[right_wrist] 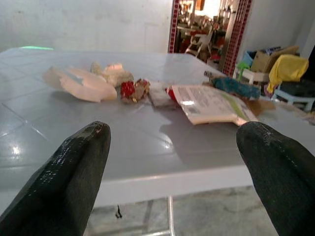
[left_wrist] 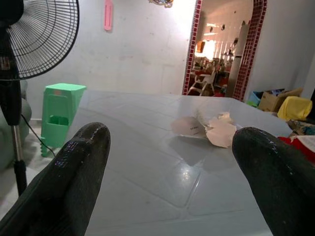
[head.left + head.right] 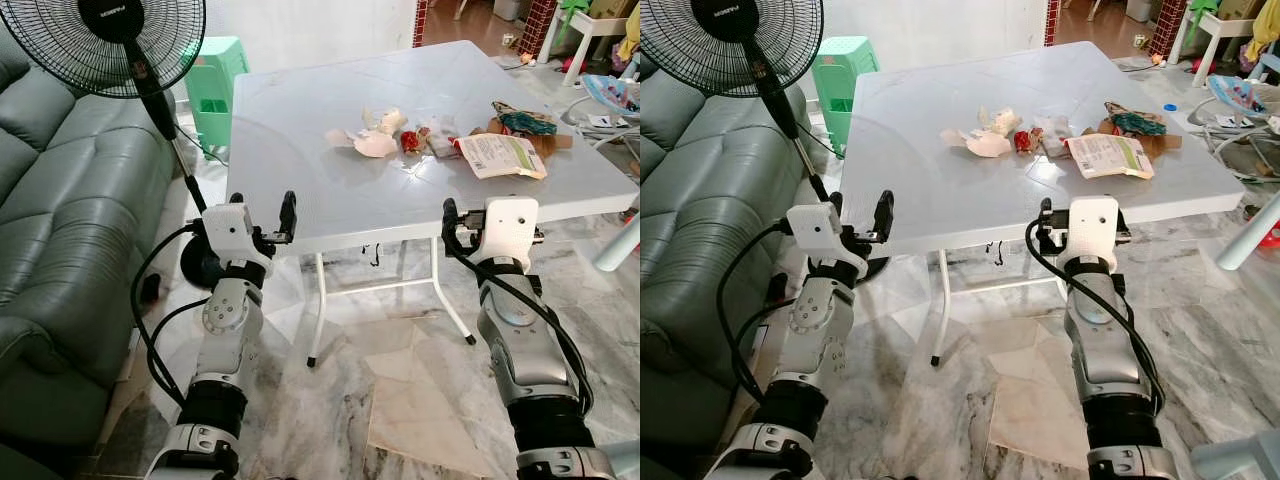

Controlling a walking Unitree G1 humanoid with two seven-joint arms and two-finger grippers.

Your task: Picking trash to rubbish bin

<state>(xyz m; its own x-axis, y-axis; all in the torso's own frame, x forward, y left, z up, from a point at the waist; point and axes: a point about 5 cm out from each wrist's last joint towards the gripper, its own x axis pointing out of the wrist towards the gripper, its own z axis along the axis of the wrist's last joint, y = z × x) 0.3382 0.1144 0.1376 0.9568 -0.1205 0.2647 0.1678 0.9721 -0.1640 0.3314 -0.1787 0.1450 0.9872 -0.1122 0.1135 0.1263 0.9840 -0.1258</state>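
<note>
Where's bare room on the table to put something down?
Bare: the table's near half, from the front edge up to the trash, and its far-left corner toward the green stool. Crowded: the middle-right strip, with crumpled paper, red wrapper and printed packet.

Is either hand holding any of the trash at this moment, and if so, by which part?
Nothing is held. The left hand and right hand are both open at the table's near edge, short of the trash lying on it.
</note>
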